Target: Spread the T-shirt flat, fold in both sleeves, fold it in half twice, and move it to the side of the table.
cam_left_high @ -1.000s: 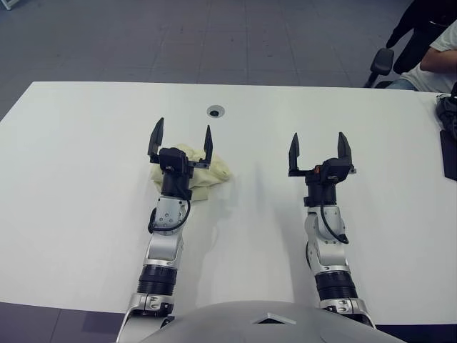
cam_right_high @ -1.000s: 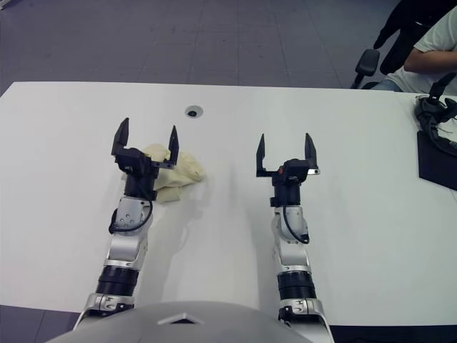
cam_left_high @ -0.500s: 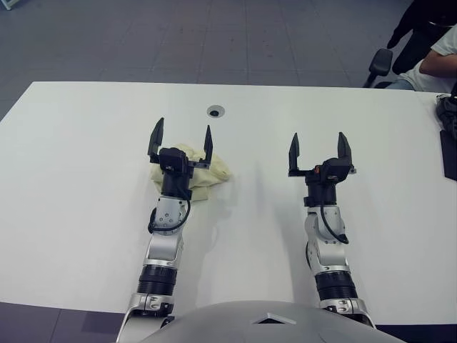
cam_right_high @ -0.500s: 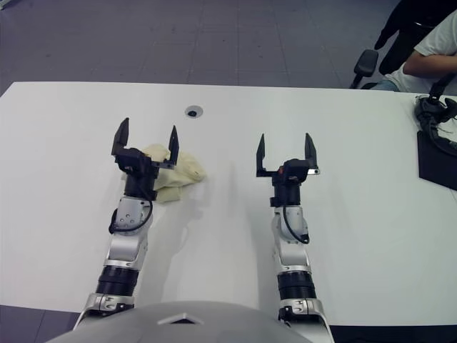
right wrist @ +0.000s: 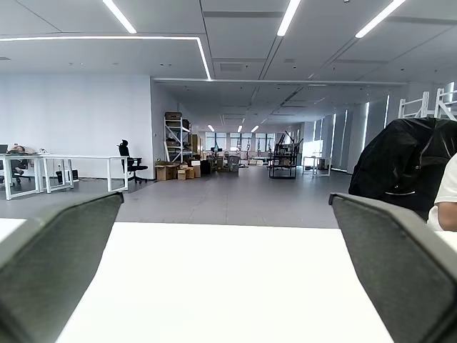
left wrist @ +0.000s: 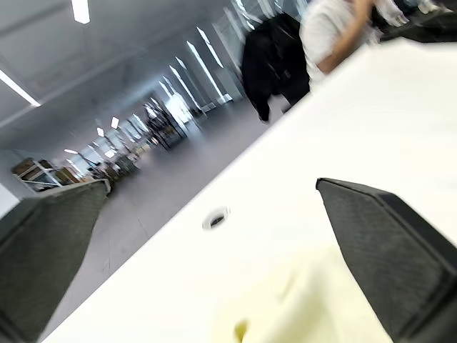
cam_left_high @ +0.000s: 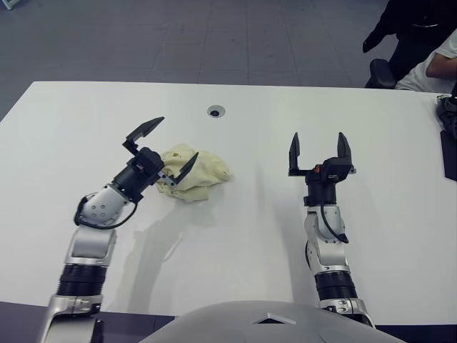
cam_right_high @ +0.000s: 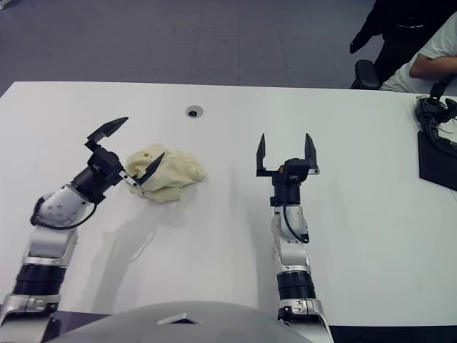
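Currently the T-shirt (cam_left_high: 203, 171) is seen crumpled in a pale yellow heap on the white table (cam_left_high: 64, 128), left of centre, near a small round hole (cam_left_high: 215, 111). The left gripper (cam_left_high: 168, 148) is spread wide at the heap's left edge, one finger overlapping the cloth. The right gripper (cam_left_high: 318, 146) is held wide open, well apart to the right.

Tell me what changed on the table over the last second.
The left arm swung outward to the robot's left, so the left hand now points in at the crumpled T-shirt from its left side instead of from the near side. It is open and has not gripped anything. The T-shirt lies in the same spot on the table, and the right hand stayed open in place.
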Robot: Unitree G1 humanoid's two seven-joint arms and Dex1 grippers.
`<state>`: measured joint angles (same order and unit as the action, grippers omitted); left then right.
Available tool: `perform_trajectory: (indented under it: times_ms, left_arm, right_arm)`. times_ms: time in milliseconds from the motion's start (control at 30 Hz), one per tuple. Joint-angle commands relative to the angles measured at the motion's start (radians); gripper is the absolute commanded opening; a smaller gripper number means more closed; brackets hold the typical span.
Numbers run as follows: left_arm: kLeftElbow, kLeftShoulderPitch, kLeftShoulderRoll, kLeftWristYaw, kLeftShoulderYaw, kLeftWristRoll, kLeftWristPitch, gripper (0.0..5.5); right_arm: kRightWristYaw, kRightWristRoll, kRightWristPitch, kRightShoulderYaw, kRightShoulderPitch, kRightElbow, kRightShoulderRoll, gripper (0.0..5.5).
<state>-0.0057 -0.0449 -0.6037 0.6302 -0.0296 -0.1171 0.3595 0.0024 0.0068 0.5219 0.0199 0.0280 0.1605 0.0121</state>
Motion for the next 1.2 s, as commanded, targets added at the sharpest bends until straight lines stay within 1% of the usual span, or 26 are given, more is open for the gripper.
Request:
perform_trajectory:
  times_ms: [33,133,233,333,433,567,633,733,767,833,933,1067,1200]
  left_arm:
    - [0.111,-0.068,-0.091,0.082,-0.041,-0.018,-0.026,5.40]
    - [0.225,-0.176,-0.107,0.077,-0.020,0.046,-0.049,5.40]
    - [0.295,-0.221,-0.105,0.109,0.037,0.105,-0.034,5.40]
    - [0.388,-0.273,-0.091,0.093,0.066,0.155,-0.008,5.40]
    - [0.445,-0.288,-0.096,0.114,0.092,0.180,0.024,5.40]
    - [0.431,-0.269,-0.102,0.175,0.095,0.141,0.046,5.40]
    - [0.421,-0.252,-0.102,0.198,0.102,0.136,0.056,5.12]
    - [0.359,-0.185,-0.105,0.246,0.109,0.104,0.060,4.52]
    - [0.326,-0.156,-0.109,0.253,0.109,0.099,0.060,4.29]
    - [0.250,-0.097,-0.121,0.268,0.106,0.085,0.053,4.03]
    - [0.105,0.003,-0.141,0.282,0.090,0.050,0.019,3.41]
    - [-0.061,0.144,-0.189,0.300,0.069,0.037,-0.010,2.69]
    - [-0.132,0.176,-0.198,0.298,0.034,-0.009,-0.040,1.99]
  right_arm:
    - [-0.002,0.006,-0.014,-0.001,-0.010,-0.019,0.008,5.36]
    - [-0.008,0.001,-0.016,-0.001,-0.015,-0.024,0.013,5.36]
    - [-0.013,-0.004,-0.019,-0.006,-0.013,-0.026,0.019,5.36]
    - [-0.015,-0.005,-0.019,-0.008,-0.012,-0.027,0.023,5.36]
    - [-0.016,-0.006,-0.019,-0.012,-0.009,-0.027,0.027,5.36]
    - [-0.018,-0.007,-0.019,-0.016,-0.012,-0.032,0.030,5.36]
    - [-0.019,-0.007,-0.020,-0.016,-0.013,-0.034,0.031,5.40]
    - [-0.019,-0.007,-0.025,-0.018,-0.018,-0.043,0.032,5.40]
    - [-0.019,-0.008,-0.027,-0.019,-0.020,-0.048,0.033,5.40]
    - [-0.019,-0.007,-0.030,-0.020,-0.023,-0.053,0.033,5.40]
    - [-0.020,-0.006,-0.037,-0.023,-0.027,-0.061,0.034,5.40]
    - [-0.019,-0.005,-0.044,-0.026,-0.028,-0.064,0.034,5.40]
    - [-0.020,-0.007,-0.050,-0.029,-0.029,-0.066,0.036,5.40]
